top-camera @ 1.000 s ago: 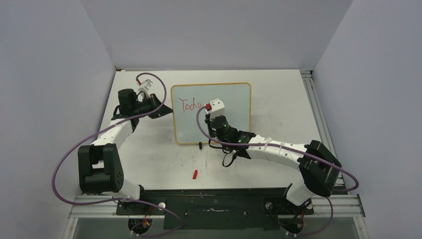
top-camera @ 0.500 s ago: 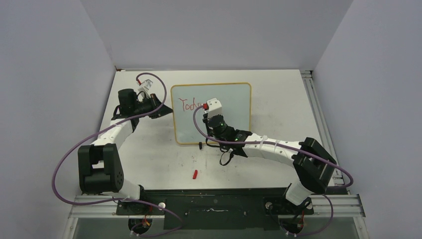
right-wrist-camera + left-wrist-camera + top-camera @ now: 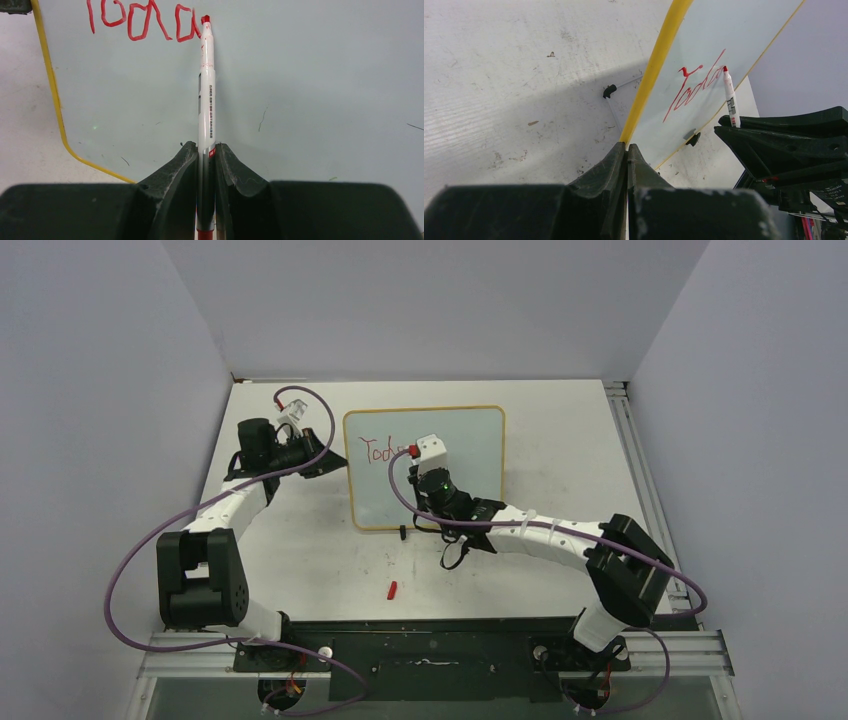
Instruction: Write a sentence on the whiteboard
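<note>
The whiteboard (image 3: 460,455) stands on the table, and its yellow frame (image 3: 659,55) runs right into the tips of my left gripper (image 3: 627,146), which is shut on the board's left edge (image 3: 338,462). Red letters of the sentence (image 3: 140,22), reading roughly "Toda", sit at the board's upper left (image 3: 378,451). My right gripper (image 3: 206,150) is shut on a white marker (image 3: 206,85) with its red tip at the end of the last letter. The left wrist view also shows that marker (image 3: 730,100) standing on the board.
A small red cap (image 3: 392,589) lies on the table in front of the board. A black clip foot (image 3: 402,532) sticks out at the board's near side, another (image 3: 609,91) at its far side. Grey walls close in the table on three sides.
My right arm has shifted a little to the left with the marker on the board. The left arm has not moved.
</note>
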{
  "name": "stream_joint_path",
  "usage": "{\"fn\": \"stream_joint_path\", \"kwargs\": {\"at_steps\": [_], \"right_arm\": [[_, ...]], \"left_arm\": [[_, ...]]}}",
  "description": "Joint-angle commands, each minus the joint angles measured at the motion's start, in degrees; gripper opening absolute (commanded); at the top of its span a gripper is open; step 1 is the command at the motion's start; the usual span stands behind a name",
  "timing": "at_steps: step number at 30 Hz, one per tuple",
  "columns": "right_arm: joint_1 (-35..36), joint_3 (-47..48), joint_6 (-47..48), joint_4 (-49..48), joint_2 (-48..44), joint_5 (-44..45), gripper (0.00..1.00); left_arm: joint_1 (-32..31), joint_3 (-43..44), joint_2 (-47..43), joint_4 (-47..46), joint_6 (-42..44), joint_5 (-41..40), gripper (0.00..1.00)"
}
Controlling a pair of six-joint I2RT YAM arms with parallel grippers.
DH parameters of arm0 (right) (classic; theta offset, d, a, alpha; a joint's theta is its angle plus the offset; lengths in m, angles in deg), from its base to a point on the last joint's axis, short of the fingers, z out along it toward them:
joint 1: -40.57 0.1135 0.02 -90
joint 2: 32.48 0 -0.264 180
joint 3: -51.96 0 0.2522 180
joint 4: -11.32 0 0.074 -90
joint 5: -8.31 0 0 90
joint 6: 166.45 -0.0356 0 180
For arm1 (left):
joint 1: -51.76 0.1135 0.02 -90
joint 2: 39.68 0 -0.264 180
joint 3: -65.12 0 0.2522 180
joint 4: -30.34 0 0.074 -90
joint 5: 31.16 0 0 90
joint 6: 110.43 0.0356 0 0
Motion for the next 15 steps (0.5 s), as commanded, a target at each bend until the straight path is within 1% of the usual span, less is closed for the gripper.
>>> {"fn": "stream_joint_path", "kwargs": {"at_steps": [1, 15], "right_arm": [[-0.8, 2.3, -1.3, -0.1, 0.3, 1.1, 0.05], [-0.9, -0.8, -3.9, 2.1, -0.8, 0.3, 0.05]], "left_arm": [[-0.9, 0.8, -2.3, -1.1, 0.8, 1.5, 0.0], [-1.0, 0.8, -2.5, -1.0, 0.7, 1.5, 0.0]]}}
